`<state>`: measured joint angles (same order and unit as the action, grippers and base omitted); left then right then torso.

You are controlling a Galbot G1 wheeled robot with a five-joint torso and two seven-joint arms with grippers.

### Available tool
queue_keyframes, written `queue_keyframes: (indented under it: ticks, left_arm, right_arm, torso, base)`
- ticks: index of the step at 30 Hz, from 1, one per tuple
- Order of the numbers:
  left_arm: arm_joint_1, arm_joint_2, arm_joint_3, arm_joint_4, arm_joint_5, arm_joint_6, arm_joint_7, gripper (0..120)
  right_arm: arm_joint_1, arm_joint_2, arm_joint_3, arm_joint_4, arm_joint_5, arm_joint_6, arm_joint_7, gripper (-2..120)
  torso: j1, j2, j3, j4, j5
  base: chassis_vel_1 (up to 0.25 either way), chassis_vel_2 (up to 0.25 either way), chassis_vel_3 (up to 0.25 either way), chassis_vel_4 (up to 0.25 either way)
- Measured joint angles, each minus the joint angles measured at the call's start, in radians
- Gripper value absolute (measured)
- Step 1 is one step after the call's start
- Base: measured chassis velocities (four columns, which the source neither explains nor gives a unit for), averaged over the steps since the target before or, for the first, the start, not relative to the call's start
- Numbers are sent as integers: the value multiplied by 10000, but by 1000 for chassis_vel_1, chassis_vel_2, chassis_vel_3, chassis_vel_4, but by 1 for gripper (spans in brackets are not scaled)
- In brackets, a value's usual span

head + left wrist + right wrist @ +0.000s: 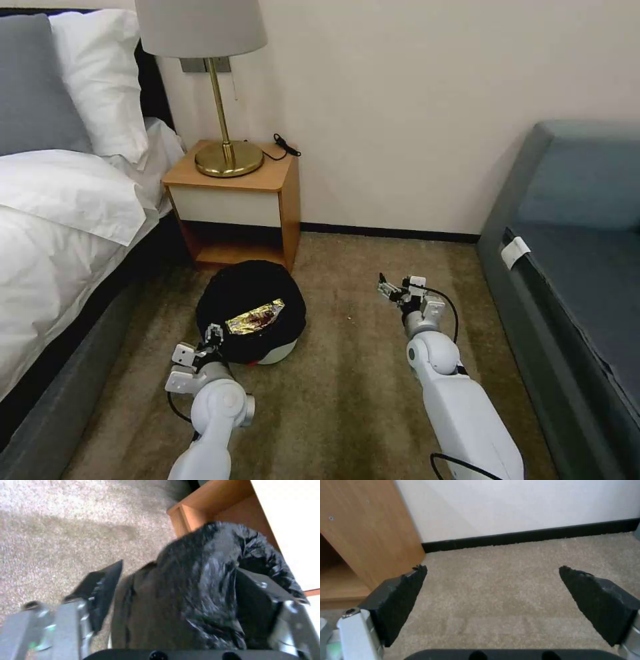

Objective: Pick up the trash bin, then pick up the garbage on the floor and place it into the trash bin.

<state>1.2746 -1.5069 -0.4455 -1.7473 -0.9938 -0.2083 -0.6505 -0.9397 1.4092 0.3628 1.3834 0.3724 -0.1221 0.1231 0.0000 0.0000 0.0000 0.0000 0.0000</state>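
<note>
A: Where do we see the trash bin [277, 351]?

B: On the carpet [347, 393] in front of the nightstand [233, 200], at about 11 o'clock from us in the head view. Its black bag liner [233, 293] bulges over the rim, and a gold-brown candy wrapper [255, 317] lies on top of the liner.

A: And our left gripper [215, 333]?

B: It sits at the bin's near edge, at roughly 7 o'clock of the bin. In the left wrist view the fingers [100, 590] are spread wide, one on either side of the bagged rim, so we call it released, straddling the liner without clamping it.

A: The right gripper [390, 290]?

B: Out over bare carpet at about 1 o'clock from us, well apart from the bin. Its pads [400, 600] stand far apart with nothing between them.
</note>
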Motion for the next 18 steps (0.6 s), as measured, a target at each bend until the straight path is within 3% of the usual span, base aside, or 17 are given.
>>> queue_keyframes:
  ticks: [4, 12, 18]
  left_arm:
    - [88, 2, -6, -116, 324, -39, 2, 99]
    - [490, 62, 23, -372, 1453, -33, 217, 100]
    - [683, 72, 23, -543, 1829, -131, 415, 100]
  right_arm:
    - [-76, 0, -6, 110, 0, -21, -5, 100]
    - [-270, -45, 37, 327, 23, -48, -10, 100]
    - [-429, -87, 115, 514, 78, -88, -13, 100]
  torso:
    - [0, 0, 0, 0, 0]
    - [0, 0, 0, 0, 0]
    - [0, 0, 0, 0, 0]
  base:
    - [0, 0, 0, 0]
    - [0, 0, 0, 0]
    - [0, 0, 0, 0]
